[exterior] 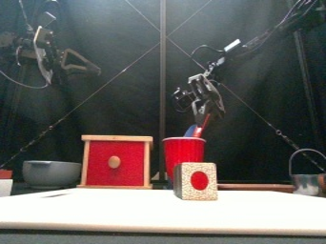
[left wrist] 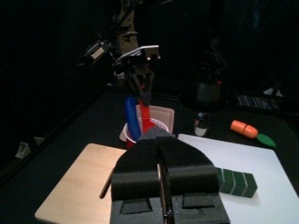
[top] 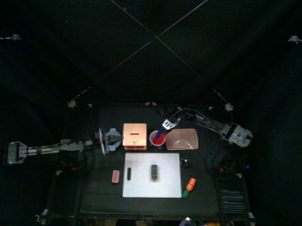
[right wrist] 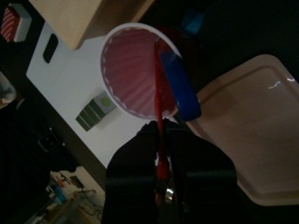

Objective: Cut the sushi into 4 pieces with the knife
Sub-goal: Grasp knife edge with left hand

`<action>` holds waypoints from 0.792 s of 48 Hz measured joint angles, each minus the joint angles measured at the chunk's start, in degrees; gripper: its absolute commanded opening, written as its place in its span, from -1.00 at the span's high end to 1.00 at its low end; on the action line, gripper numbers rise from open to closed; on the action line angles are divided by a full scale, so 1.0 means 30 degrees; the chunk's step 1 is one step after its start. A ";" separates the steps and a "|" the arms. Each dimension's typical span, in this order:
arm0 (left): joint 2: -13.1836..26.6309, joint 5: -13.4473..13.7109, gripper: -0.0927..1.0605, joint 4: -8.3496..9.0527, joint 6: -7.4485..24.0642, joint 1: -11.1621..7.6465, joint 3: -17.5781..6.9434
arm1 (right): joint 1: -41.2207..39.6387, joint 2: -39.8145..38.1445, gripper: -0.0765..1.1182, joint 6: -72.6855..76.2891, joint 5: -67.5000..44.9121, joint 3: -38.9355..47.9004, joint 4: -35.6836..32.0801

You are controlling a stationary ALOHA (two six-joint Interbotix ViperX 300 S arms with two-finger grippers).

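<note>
Cup (exterior: 184, 152) holds red knife (right wrist: 155, 87) and blue knife (right wrist: 177, 83); right claw (right wrist: 160, 144) clamped on red knife; left claw (left wrist: 163, 164) closed, empty, near wooden box (top: 137, 139).

High overhead view, level front view close up, two wrist views near the shared red cup (exterior: 184, 154)

Two knives (right wrist: 173, 77), one cup (exterior: 185, 154), one roll (top: 154, 170)

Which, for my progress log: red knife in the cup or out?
In: red knife stands in red cup, right gripper clamped on it.
</note>
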 measured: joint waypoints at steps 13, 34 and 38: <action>-0.0234 0.0000 0.69 0.0029 0.0029 0.0029 -0.0029 | -0.0029 -0.1143 0.56 0.0029 0.1348 -0.1553 -0.0088; -0.0381 -0.0732 0.01 0.0908 0.0059 0.0000 0.0000 | 0.0293 -0.7793 0.56 -0.0938 -0.0381 0.0234 -0.3164; -0.0410 -0.1846 -0.04 0.1201 0.0029 0.0000 0.0117 | 0.0791 -0.9580 0.56 -0.1377 -0.2695 0.1729 -0.3428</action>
